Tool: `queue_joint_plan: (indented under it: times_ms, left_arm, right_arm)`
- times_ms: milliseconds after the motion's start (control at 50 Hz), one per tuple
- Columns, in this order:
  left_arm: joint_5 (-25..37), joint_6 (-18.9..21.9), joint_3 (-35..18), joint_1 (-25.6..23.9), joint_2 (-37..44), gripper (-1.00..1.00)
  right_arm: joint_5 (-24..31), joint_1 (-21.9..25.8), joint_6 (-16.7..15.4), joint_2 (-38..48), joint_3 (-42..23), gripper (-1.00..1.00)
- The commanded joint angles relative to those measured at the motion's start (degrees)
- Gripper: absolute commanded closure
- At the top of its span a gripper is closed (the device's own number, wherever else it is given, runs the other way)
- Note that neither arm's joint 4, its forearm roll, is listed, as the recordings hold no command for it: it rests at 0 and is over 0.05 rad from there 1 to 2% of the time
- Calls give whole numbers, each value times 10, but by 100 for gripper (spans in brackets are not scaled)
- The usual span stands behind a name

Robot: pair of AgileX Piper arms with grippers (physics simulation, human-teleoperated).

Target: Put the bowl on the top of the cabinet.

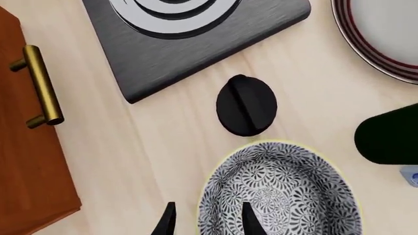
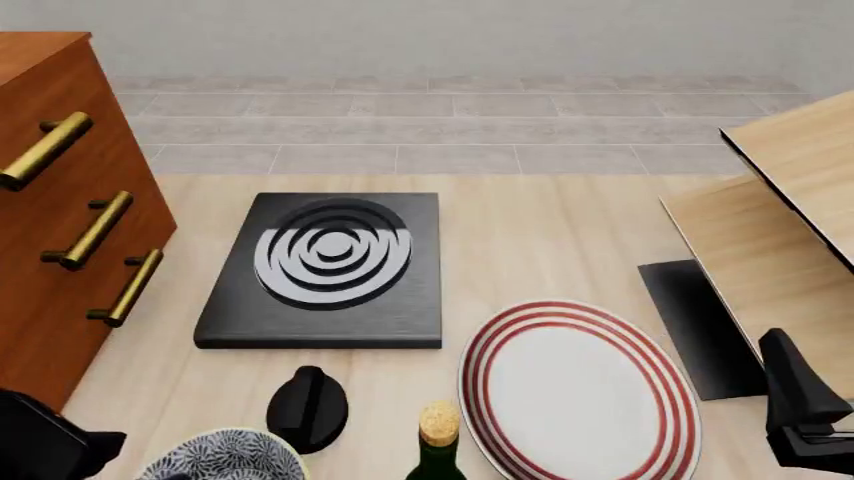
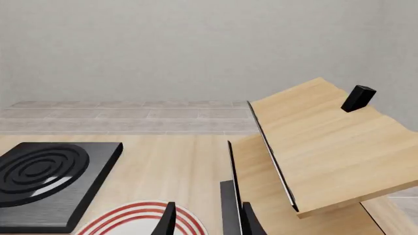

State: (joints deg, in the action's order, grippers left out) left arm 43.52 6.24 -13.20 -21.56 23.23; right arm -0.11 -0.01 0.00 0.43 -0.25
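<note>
One round white bowl with a blue-grey floral pattern (image 1: 281, 193) lies at the left gripper's (image 1: 206, 220) fingertips, one black round knob (image 1: 246, 105) just beyond it. Also one flat white plate with red rings (image 2: 581, 390), one dark square slab with concentric rings (image 2: 330, 265), one dark green corked bottle (image 2: 437, 450). One reddish-brown wooden cabinet (image 2: 54, 220) carries three brass bar handles, and two light-wood boards (image 3: 313, 156) stand beside the right gripper (image 3: 206, 220).

Bright, even, sharp rendering throughout, shadows faint, with perhaps a soft sheen on the hotplate (image 2: 327, 262).

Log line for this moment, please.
left hand: open, straddling bowl rim | right hand: open, idle right of plate | bowl: on table, not lifted | cabinet: top unreached
</note>
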Motion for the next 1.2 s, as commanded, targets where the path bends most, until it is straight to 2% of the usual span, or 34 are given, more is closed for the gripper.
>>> queue_joint_plan:
  times_ms: [20,80,300,1000,1200]
  left_arm:
    - [-22,-12,17,-1,23,-100]
    - [-38,2,20,13,33,-100]
    - [-38,6,23,17,33,-100]
    - [-109,50,62,56,70,-100]
    - [-104,53,67,51,60,-100]
  right_arm:
    - [0,0,0,0,0,-100]
    - [0,0,0,0,0,-100]
    - [0,0,0,0,0,-100]
    - [0,0,0,0,0,-100]
    - [0,0,0,0,0,-100]
